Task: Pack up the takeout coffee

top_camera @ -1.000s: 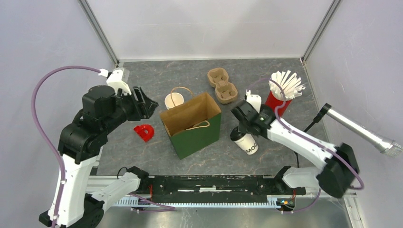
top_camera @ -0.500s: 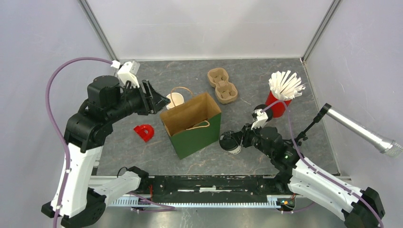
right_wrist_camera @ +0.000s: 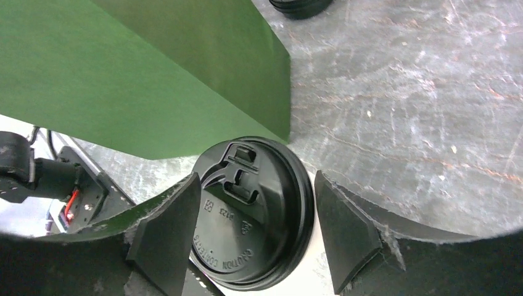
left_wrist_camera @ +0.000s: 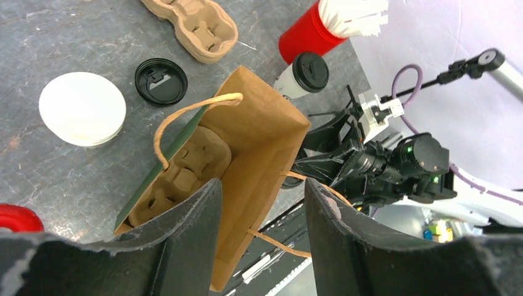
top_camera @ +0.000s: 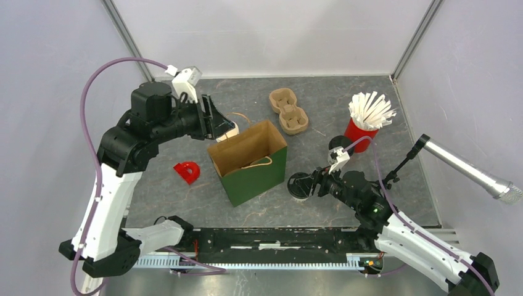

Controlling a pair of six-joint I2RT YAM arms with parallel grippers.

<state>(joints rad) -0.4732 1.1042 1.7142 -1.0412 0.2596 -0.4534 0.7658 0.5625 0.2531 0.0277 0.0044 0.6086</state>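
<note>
A green paper bag (top_camera: 250, 169) stands open on the grey table (top_camera: 376, 92). The left gripper (left_wrist_camera: 262, 185) hovers over its mouth, fingers partly open, holding nothing. The right gripper (right_wrist_camera: 256, 183) straddles the takeout coffee (top_camera: 301, 185), which is lid-up just beside the bag's right corner, outside it. Whether the fingers press the cup, I cannot tell.

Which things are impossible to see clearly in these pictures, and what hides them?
1. Print on the takeout coffee: right wrist and top views show mostly its lid.
2. Whether the right gripper touches it: fingers overlap the lid's rim, right wrist view.
3. Bottom of the green bag: the carrier inside covers it, left wrist view.
4. Red object: tiny in top view, cut off in left wrist view.
</note>
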